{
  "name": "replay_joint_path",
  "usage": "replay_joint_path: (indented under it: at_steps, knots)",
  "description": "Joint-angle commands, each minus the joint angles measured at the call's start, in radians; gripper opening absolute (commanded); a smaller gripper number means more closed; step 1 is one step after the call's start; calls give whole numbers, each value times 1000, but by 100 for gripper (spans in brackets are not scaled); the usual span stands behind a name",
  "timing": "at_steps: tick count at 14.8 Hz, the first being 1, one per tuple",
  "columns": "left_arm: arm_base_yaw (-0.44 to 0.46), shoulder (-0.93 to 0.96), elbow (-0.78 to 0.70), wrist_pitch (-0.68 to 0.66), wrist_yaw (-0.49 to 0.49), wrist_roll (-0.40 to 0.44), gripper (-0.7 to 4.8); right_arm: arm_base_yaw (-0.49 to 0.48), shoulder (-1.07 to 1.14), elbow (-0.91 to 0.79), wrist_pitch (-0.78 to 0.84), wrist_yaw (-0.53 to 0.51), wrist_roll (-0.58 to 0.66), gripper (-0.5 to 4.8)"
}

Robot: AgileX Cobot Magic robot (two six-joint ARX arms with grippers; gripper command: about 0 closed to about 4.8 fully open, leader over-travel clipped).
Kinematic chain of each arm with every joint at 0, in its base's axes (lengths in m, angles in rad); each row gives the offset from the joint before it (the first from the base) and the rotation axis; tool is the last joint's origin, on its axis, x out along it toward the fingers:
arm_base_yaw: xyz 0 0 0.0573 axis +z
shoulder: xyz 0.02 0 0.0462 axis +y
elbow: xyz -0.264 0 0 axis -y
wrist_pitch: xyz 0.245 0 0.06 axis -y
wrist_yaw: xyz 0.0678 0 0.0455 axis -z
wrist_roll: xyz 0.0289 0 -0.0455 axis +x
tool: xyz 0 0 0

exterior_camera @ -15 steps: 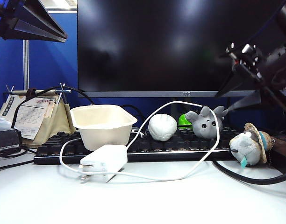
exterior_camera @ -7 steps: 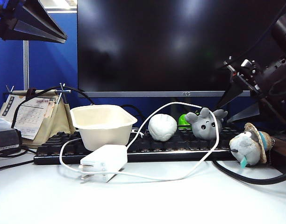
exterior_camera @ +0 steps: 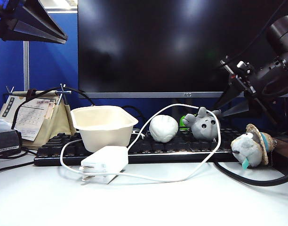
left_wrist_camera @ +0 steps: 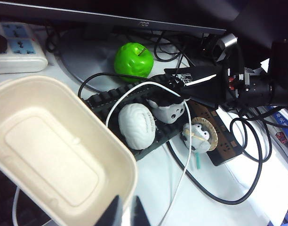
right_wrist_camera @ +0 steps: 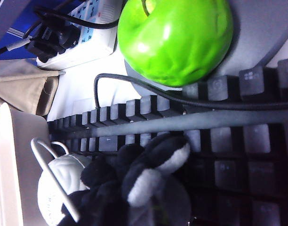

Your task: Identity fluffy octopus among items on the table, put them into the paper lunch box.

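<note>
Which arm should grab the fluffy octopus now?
Right. The right gripper is down at the fluffy octopus on the keyboard; the left gripper is held high, to the left of the paper lunch box.

Black housings are seen on the right gripper (exterior_camera: 231, 101) — tapered fingers, small silver screws; the left gripper (left_wrist_camera: 125, 214) is dark too.

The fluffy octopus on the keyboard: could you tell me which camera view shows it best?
The exterior view: the fluffy octopus shows its whole face and eyes, tilted on the keyboard, with the right gripper beside it. The left wrist view shows it partly under that gripper; the right wrist view is close, dark and cropped.
</note>
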Motion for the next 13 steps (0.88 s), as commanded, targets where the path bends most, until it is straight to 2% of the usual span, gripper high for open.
replay_joint_path:
  at_steps: [1, 5, 9, 11, 13]
  knots:
    - [0, -2, 6, 8, 1, 4, 40, 1, -2, 5, 10, 0, 0, -5]
    - [0, -2, 6, 8, 1, 4, 40, 0, -2, 7, 20, 35, -11, -6]
    - [0, -2, 6, 8, 0, 4, 40, 0, -2, 8, 31, 43, -132, -5]
    - [0, -2, 6, 8, 0, 4, 40, 1, -2, 8, 29, 22, -185, -5]
    - [0, -2, 6, 9, 0, 4, 40, 1, -3, 8, 3, -43, -267, -5]
